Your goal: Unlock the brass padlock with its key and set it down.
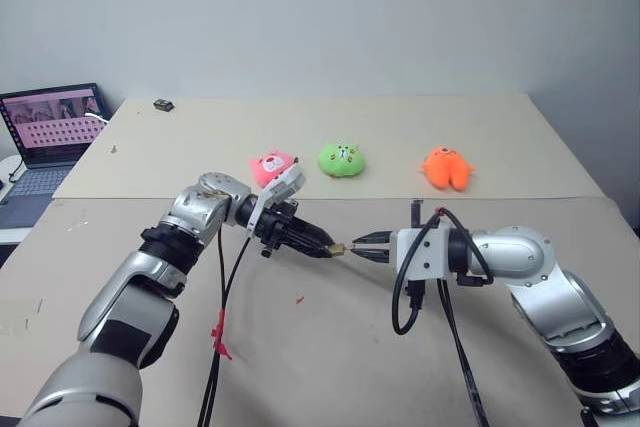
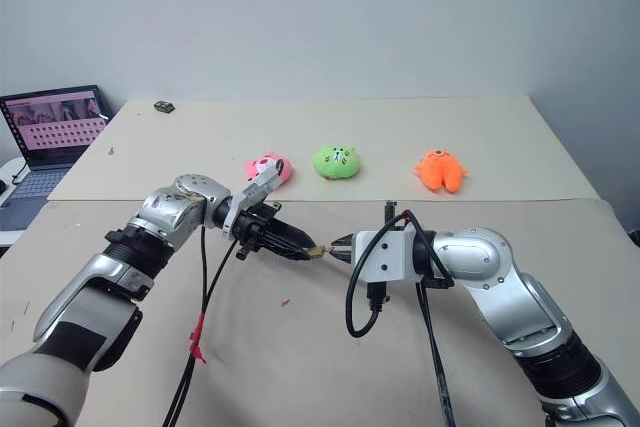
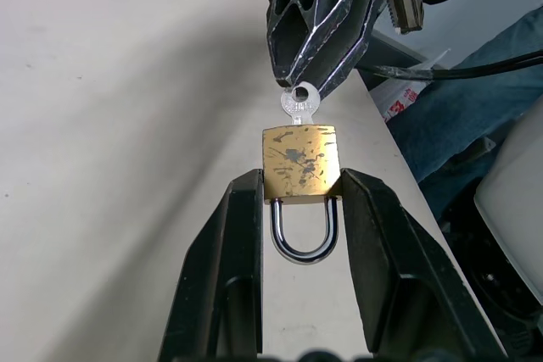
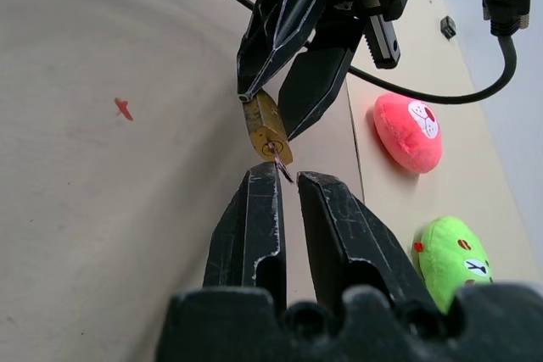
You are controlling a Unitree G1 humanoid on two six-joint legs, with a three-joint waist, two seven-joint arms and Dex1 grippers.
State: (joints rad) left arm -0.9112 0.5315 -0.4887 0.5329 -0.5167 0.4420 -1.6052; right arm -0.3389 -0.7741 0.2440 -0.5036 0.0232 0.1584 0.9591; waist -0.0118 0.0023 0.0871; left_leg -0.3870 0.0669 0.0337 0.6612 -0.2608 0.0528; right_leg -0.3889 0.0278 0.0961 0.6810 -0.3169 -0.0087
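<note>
Brass padlock (image 3: 299, 164) sits clamped in your left pincer (image 1: 322, 246) above the counter (image 1: 330, 347), shackle unopened; your right pincer (image 4: 286, 182), at its 3 o'clock, pinches the key (image 3: 298, 105). Turning and set-down remain.

Pink plush (image 1: 272, 166), green plush (image 1: 342, 159), orange plush (image 1: 447, 169) in row on table (image 1: 520, 137) — laptop (image 1: 52, 127) off its left edge.

Three plush toys (image 1: 341, 159), one padlock (image 3: 299, 163), one key (image 3: 298, 104).
</note>
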